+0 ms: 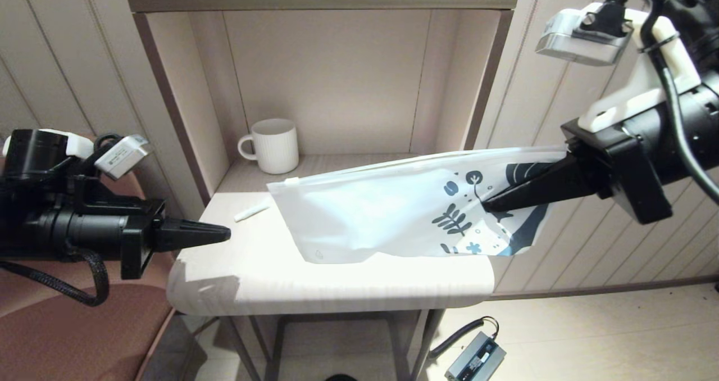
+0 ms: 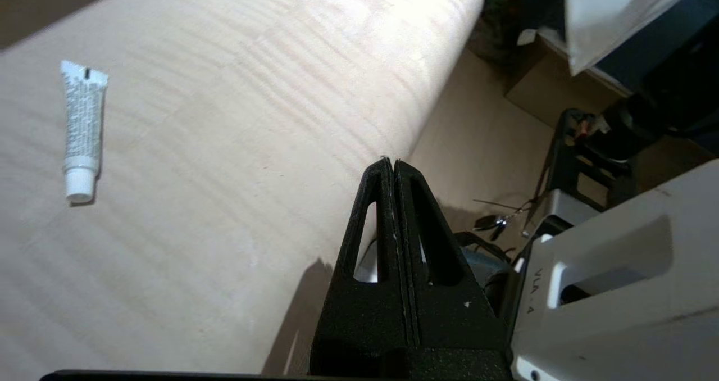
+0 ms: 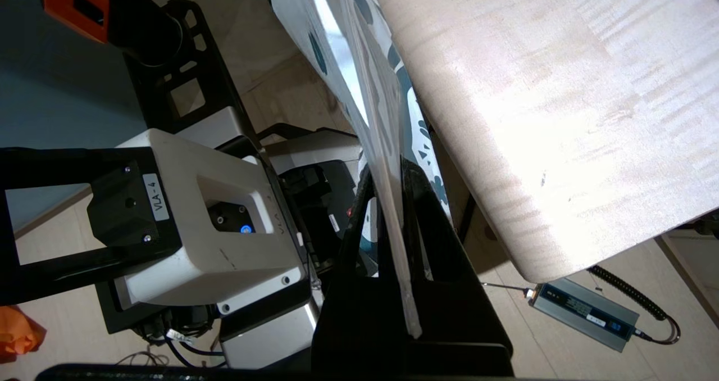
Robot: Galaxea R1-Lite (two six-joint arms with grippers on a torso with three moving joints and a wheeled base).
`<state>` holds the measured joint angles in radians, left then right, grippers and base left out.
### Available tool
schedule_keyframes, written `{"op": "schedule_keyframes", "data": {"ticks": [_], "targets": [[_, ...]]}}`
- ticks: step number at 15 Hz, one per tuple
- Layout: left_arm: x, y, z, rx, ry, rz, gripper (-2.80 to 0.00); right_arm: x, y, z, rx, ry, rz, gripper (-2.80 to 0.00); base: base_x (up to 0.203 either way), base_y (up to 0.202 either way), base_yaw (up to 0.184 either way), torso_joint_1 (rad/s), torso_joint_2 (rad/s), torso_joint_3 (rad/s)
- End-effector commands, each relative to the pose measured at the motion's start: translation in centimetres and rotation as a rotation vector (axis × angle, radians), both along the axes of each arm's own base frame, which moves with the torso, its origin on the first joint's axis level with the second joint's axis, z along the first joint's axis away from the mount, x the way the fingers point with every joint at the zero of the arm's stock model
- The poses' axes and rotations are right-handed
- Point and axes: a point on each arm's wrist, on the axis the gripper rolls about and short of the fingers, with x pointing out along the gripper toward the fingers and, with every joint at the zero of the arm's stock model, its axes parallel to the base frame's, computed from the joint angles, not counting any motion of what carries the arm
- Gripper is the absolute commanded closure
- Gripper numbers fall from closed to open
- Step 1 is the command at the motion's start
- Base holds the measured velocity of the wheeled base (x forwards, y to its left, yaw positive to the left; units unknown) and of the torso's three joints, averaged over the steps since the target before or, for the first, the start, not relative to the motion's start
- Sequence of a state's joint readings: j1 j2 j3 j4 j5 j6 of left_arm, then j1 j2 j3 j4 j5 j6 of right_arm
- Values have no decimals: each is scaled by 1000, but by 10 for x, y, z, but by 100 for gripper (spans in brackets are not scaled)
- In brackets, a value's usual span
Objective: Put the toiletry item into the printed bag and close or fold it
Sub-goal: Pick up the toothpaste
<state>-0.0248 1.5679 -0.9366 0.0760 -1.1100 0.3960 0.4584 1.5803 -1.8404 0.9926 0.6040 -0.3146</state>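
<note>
The toiletry item (image 1: 251, 211), a small slim white tube (image 2: 82, 129), lies on the pale table top (image 1: 337, 282) near its back left. My left gripper (image 1: 224, 234) (image 2: 390, 162) hovers at the table's left edge, shut and empty, a short way in front of the tube. The printed bag (image 1: 393, 212), a white translucent pouch with a dark leaf print at its right end, hangs lifted over the table's right half. My right gripper (image 1: 487, 205) (image 3: 393, 167) is shut on the bag's printed end, and the bag's edge (image 3: 387, 212) runs between its fingers.
A white ribbed mug (image 1: 273, 145) stands in the open shelf alcove (image 1: 359, 89) behind the table. A grey power brick with a cable (image 1: 474, 358) lies on the floor below the table's front right. A brown seat (image 1: 67, 330) is at the left.
</note>
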Motion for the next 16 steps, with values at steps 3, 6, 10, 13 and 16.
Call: {"op": "schedule_keyframes", "data": {"ticks": [3, 6, 10, 13, 16], "targets": [[13, -9, -12, 86, 8, 67, -280, -2, -1, 0, 1, 4, 2, 0, 0, 0, 0, 0, 0, 0], [26, -10, -14, 126, -100, 155, -280, -2, 0, -1, 0, 12, 6, 0, 0, 0, 0, 0, 0, 0], [47, -16, -30, 158, -197, 228, -280, -2, 0, -2, -2, 14, 8, 0, 0, 0, 0, 0, 0, 0], [63, -22, -49, 185, -173, 243, -280, -1, 0, -4, -5, 17, 9, 0, 0, 0, 0, 0, 0, 0], [79, -25, -56, 190, -195, 266, -280, 0, 1, -4, 9, 25, 26, 0, 0, 0, 0, 0, 0, 0]]}}
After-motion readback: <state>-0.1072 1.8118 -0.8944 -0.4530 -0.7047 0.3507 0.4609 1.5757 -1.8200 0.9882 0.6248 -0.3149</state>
